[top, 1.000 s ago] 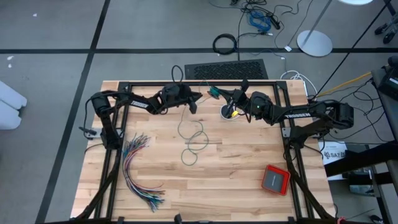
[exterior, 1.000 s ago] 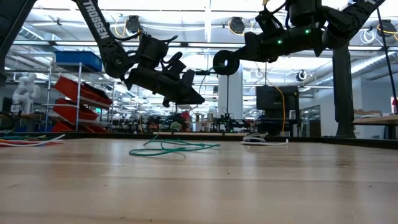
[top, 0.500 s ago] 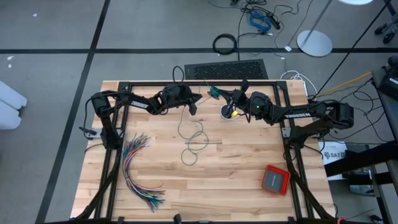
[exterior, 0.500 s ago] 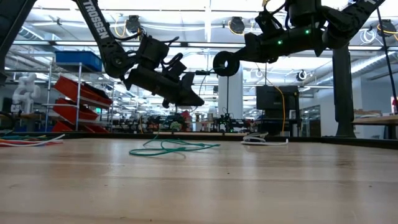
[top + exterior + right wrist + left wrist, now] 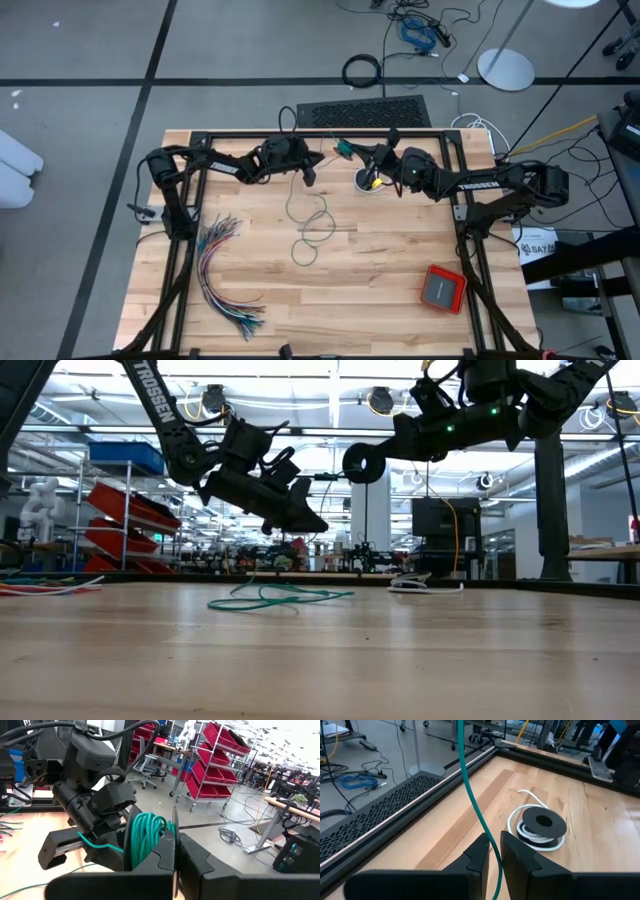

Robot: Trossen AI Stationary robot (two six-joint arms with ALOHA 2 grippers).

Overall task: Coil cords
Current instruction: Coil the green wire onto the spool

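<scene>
**High view: thin teal-green flexible cord (image 5: 310, 225) lying in loose loops on the wooden table (image 5: 400, 260), below and between both sets of jaws**

Left wrist view: nearly closed jaws of the left gripper (image 5: 492, 845), pinching that cord lightly, with the strand rising away ahead of them. Just beyond the jaws, on the wood: flat black reel with coiled white cord (image 5: 540, 826).

Right wrist view: jaws of the right gripper (image 5: 175, 845) pressed together on the thin rim of a black spool (image 5: 145, 837) wound with teal turns.

Probably light, limp, slick and quick to tangle. Best gripped close to the spool and kept taut.
</scene>
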